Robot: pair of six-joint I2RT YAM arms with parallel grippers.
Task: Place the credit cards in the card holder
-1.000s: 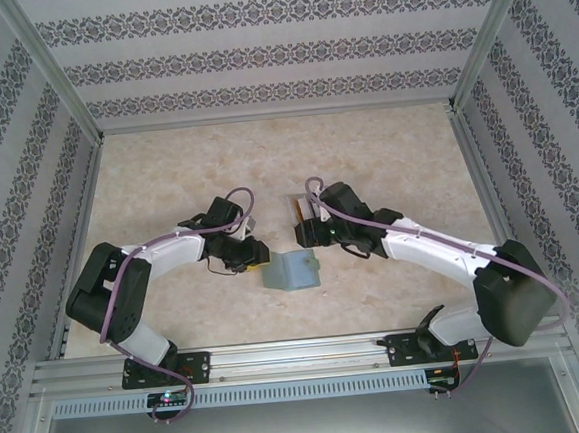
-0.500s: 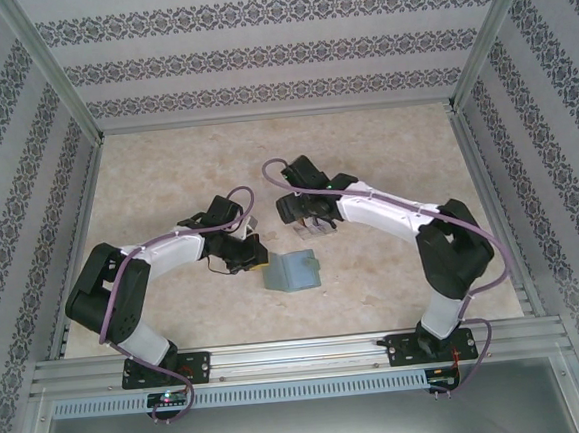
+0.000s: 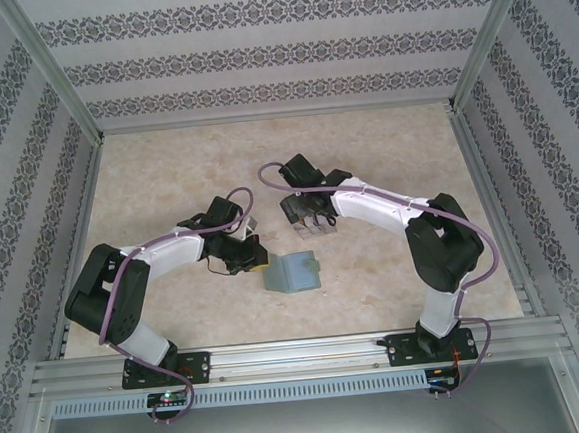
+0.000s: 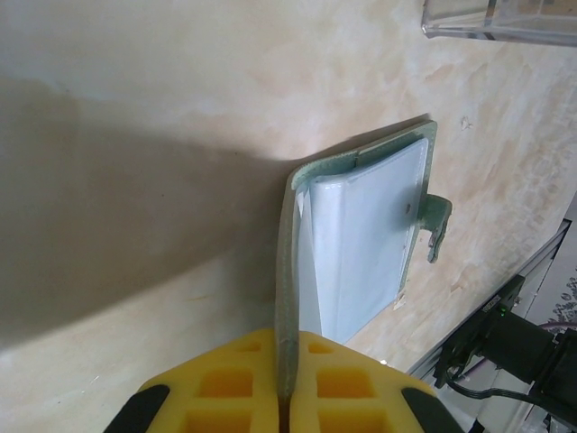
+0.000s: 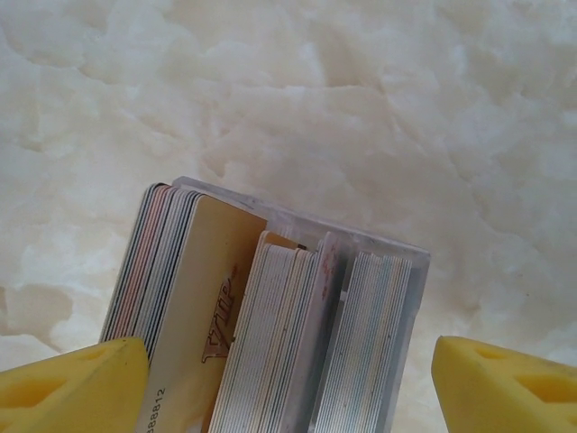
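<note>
left fingers (image 4: 225,390) pinched, right fingers (image 5: 74,386) (yellow) spread

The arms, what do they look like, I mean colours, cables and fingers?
Both the left arm and right arm have white link shells with black joint housings. A purple cable loops along each. The fingers are yellow blocks with square recesses.

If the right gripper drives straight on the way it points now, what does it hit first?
Probably the tan card, standing proudest among the cards packed in the clear rack under the open right gripper. Depth is unclear, so a neighbouring card's edge could touch first.
</note>
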